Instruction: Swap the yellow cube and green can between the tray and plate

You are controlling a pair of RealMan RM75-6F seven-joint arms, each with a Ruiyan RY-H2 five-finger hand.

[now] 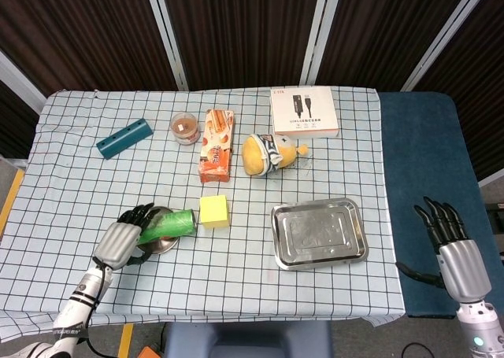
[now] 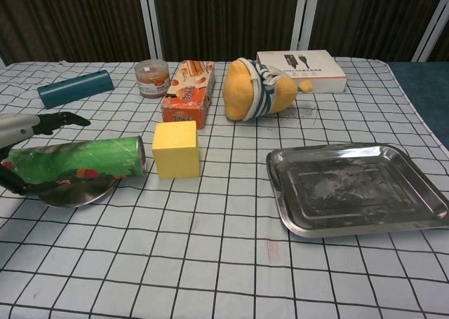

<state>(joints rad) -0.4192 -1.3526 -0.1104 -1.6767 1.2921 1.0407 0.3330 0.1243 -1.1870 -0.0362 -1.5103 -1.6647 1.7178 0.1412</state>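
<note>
Both hands show. The left hand (image 1: 122, 238) sits over the left end of the green cylindrical can (image 1: 167, 224), fingers (image 2: 59, 119) spread around it; a firm grip cannot be told. The can lies on the round metal plate (image 2: 77, 193), beside the yellow foam cube (image 1: 213, 211). The rectangular steel tray (image 1: 318, 233) lies right. The right hand (image 1: 453, 244) hangs spread and empty beyond the table's right edge. Can lettering is unreadable.

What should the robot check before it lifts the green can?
1. Left hand at the can: ok, fingers around its end.
2. Firm grip: cannot tell.
3. Tray free for the can: ok.
4. Cube out of the way: not ok, it sits right beside the can.
5. Can lying on the plate: ok.
6. Right hand clear: ok, off to the table's side.
</note>
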